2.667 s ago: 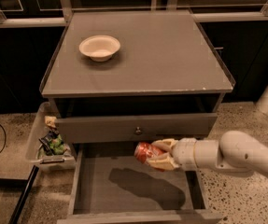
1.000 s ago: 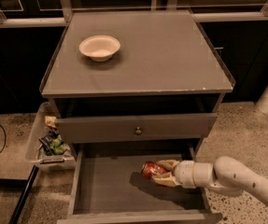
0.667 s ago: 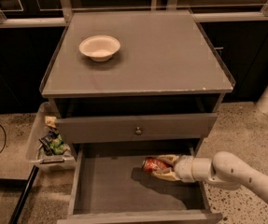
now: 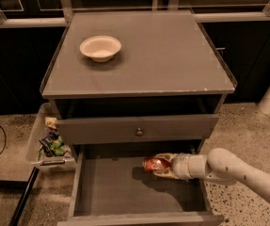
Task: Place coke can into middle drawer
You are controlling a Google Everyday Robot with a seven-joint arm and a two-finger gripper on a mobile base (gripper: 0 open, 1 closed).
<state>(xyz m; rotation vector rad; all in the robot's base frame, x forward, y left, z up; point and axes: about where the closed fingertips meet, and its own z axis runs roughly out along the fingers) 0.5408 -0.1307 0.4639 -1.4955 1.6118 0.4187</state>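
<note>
My tool [image 4: 164, 166] is inside the middle drawer [image 4: 118, 189], which stands pulled out below the front edge of the desk [image 4: 172, 60]. Its fingers [image 4: 168, 160] are closed around the coke can [image 4: 153, 164], gripping it by the end that faces my arm [image 4: 240, 173]. The can lies on its side, its long axis running roughly parallel to the desk's front edge and its free silvery end pointing toward the drawer's middle. It sits in the rear half of the drawer, nearer the desk's front right corner than the front left one, and throws a dark shadow on the grey drawer floor just below it. I cannot tell whether the can touches that floor or hangs slightly above it. My arm comes in low from the right, passing over the drawer's right side wall, below the desk's front right corner. Directly above the open drawer is a closed drawer front [image 4: 137, 126] with a small round knob [image 4: 138, 132] at its centre. On the desk top a white bowl [image 4: 100, 47] stands upright toward the back left corner, well apart from the can. Against the desk's left side, near its front left corner, hangs a pale tray [image 4: 35, 140] holding a few crumpled packets [image 4: 53, 144].
</note>
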